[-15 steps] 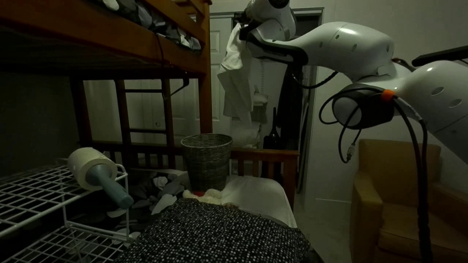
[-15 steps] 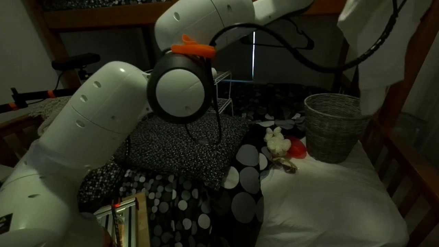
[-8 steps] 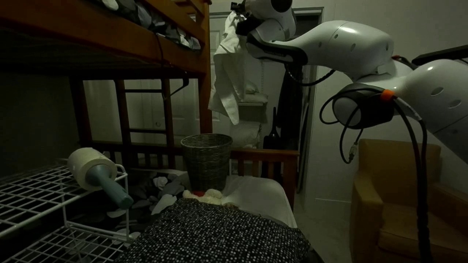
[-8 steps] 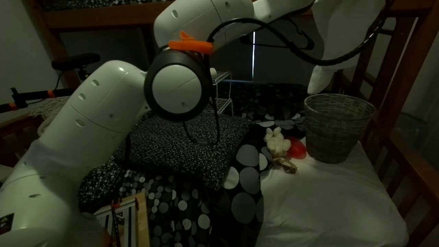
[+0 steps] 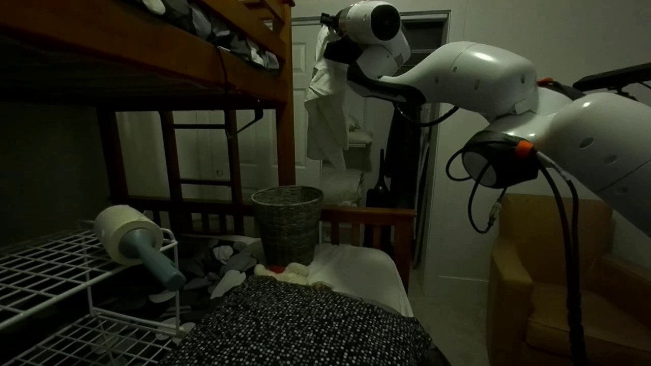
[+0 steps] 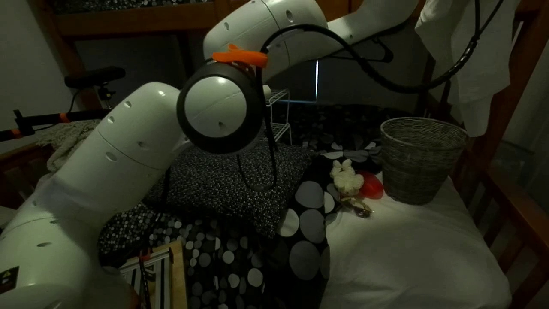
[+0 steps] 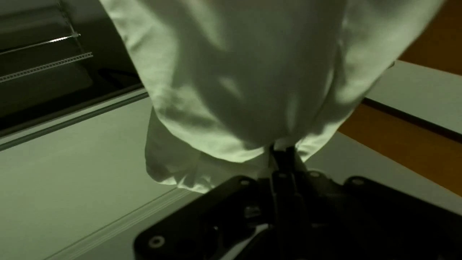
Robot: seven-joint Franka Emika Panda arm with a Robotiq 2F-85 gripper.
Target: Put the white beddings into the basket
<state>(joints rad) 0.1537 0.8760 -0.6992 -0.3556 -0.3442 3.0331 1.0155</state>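
The white bedding (image 5: 328,117) is a long cloth that hangs down from my gripper (image 5: 329,20). In the wrist view my gripper (image 7: 284,148) is shut on an edge of the white bedding (image 7: 249,79), which fills the upper middle. The grey woven basket (image 5: 287,229) stands upright on the bed, and the cloth hangs higher than its rim. In an exterior view the cloth (image 6: 476,64) has its lower end just right of the basket (image 6: 420,167). The gripper is out of that view. The inside bottom of the basket is hidden.
The bunk bed post (image 5: 286,147) and upper bunk rail (image 5: 203,56) stand left of the cloth. A white wire shelf (image 5: 56,264) holds a roller (image 5: 129,236). A cream plush toy (image 6: 346,178) and a red object (image 6: 371,185) lie beside the basket. A hanger (image 6: 381,51) hangs behind the arm.
The white bedding swung toward the bunk post in an exterior view half a second ago and has since swung back. The arm's elbow has dropped slightly. The basket has not moved.
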